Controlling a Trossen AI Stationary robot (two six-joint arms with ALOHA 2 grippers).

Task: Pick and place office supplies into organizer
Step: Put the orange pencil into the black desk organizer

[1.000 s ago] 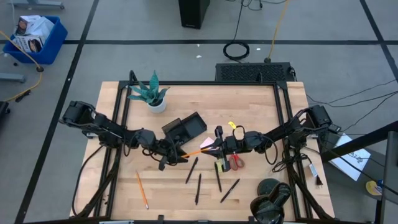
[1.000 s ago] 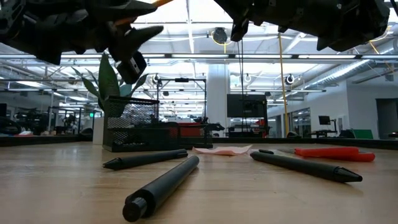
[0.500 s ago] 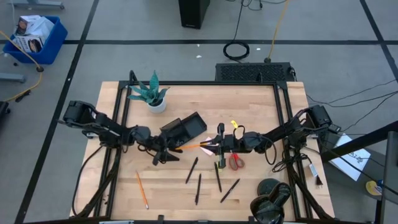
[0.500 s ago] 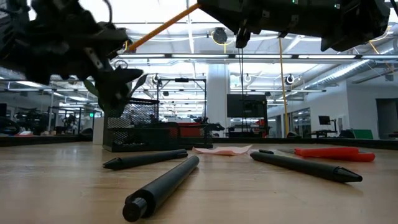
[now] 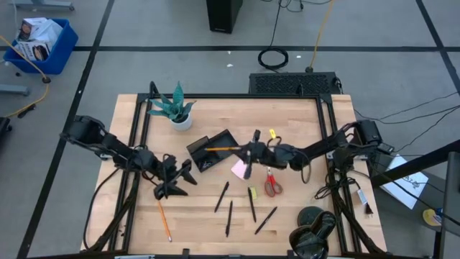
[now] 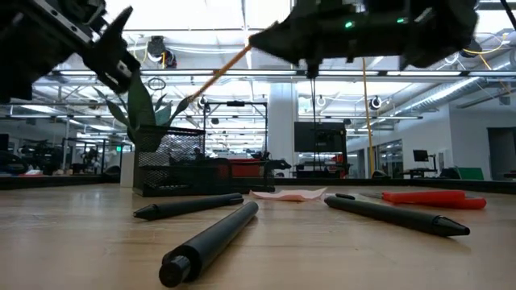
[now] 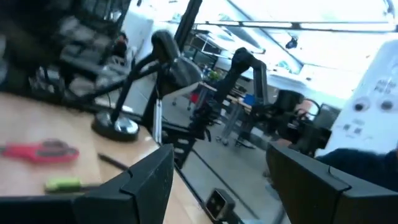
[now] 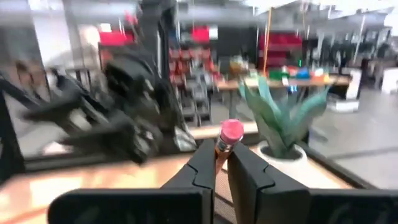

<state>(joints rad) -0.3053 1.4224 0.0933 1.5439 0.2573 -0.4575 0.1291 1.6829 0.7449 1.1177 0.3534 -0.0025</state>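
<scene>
The right hand (image 5: 248,152) grips an orange pencil (image 5: 223,149), its fingers (image 8: 247,169) clamped just under the pink eraser. The pencil slants downward above the black organizer (image 5: 212,150), tip pointing toward nine o'clock. By my reading the carry is done and this is the placing step: the next move calls for lowering the pencil into a compartment, then releasing.

The left hand (image 5: 172,185) hangs at seven o'clock from the organizer, fingers spread and empty, near a second pencil (image 5: 164,220) lying on the bench (image 5: 302,122).

The pink sticky pad (image 5: 238,168) sits just at four o'clock of the organizer; red scissors (image 5: 272,184), a yellow-green marker (image 5: 253,194) and several black pens (image 5: 221,196) lie farther toward five o'clock. A potted plant (image 5: 175,109) stands at eleven o'clock, apart from the drop path. Nothing seems to block the descent.
</scene>
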